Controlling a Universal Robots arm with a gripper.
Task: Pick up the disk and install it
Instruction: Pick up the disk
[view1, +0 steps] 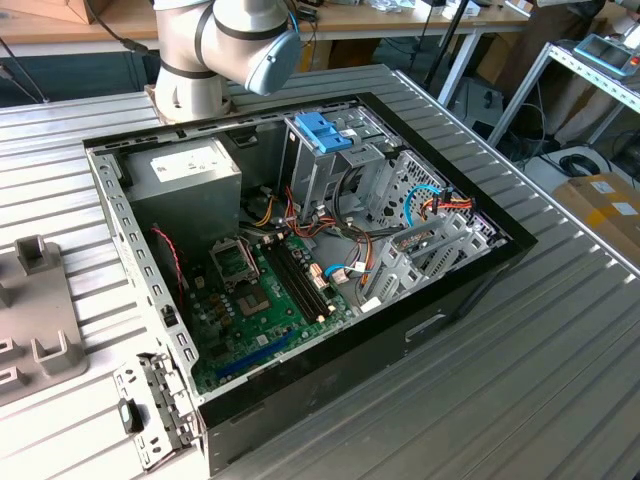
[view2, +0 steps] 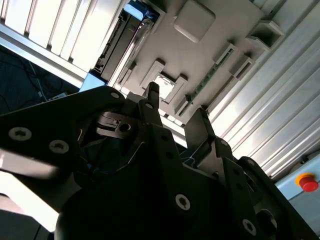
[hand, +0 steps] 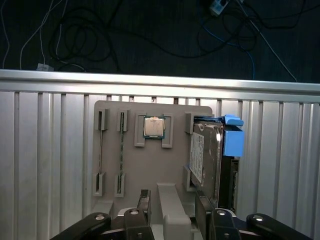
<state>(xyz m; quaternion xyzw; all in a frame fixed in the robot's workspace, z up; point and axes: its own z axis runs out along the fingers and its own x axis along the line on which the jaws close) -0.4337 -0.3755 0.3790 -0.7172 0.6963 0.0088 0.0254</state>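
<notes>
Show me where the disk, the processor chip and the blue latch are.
disk (hand: 211, 150): first wrist view, on its grey metal face.
processor chip (hand: 154, 126): first wrist view, on the middle of its metal lid.
blue latch (view1: 322, 132): exterior view, on its upper face.

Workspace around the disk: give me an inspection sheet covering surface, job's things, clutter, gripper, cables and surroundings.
Surface: ribbed metal table, carrying an open computer case and a grey fixture plate.
Job's things: the disk stands on edge in a slot of the fixture plate, blue rails on it, not gripped.
Clutter: a processor chip and thin boards sit in other slots of the plate; a metal bracket lies on the table beside the case.
Gripper: the gripper is open, over the plate near the disk, holding nothing.
Cables: coloured wires inside the case; dark cables on the floor beyond the table edge.
Surroundings: a cardboard box and a shelf rack.
</notes>
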